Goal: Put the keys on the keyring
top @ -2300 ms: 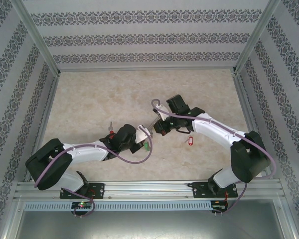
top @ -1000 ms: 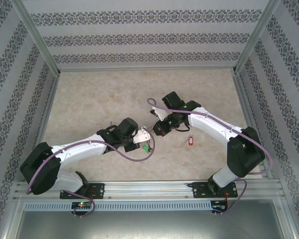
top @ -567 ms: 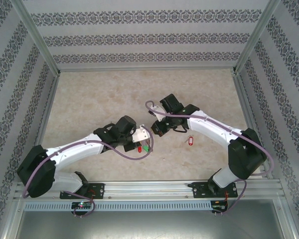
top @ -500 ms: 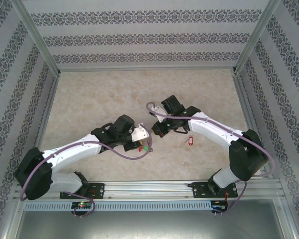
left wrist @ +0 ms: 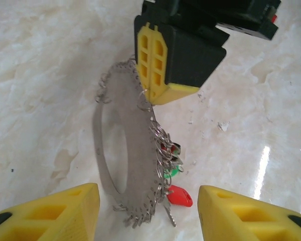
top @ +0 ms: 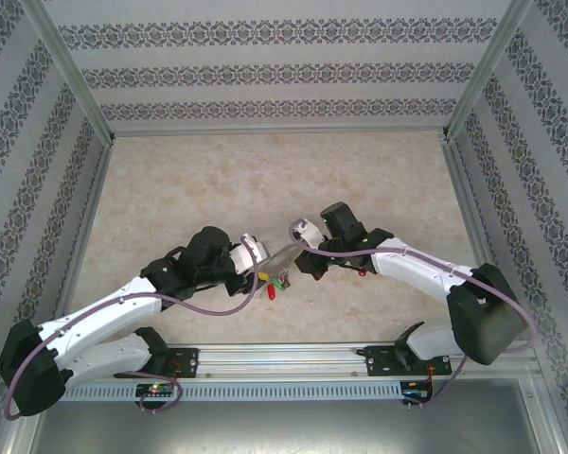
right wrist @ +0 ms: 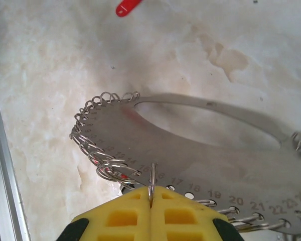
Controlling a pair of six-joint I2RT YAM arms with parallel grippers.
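The keyring (left wrist: pixel 135 150) (top: pixel 282 257) is a flat silver crescent plate with numbered holes, edged with many small silver rings. It stands on edge over the table between my two grippers. My right gripper (right wrist: pixel 150 198) is shut on one small ring at the plate's rim (right wrist: pixel 190 150); its yellow fingers (left wrist: pixel 158 65) show from the left wrist. A solid red key tag (left wrist: pixel 179 196) hangs from the rings at the plate's lower edge, next to a green tag (left wrist: pixel 173 171). My left gripper (left wrist: pixel 148 216) is open, a finger on each side of the plate, touching nothing.
The marble tabletop (top: pixel 189 180) is bare behind the arms. A speck of red (top: pixel 362 272) peeks out beside the right forearm. Patterned walls and metal posts fence the table; a rail (top: pixel 284 357) runs along the near edge.
My left gripper has opened and risen, leaving the red tag hanging on the keyring. The right gripper has carried the keyring a little nearer.
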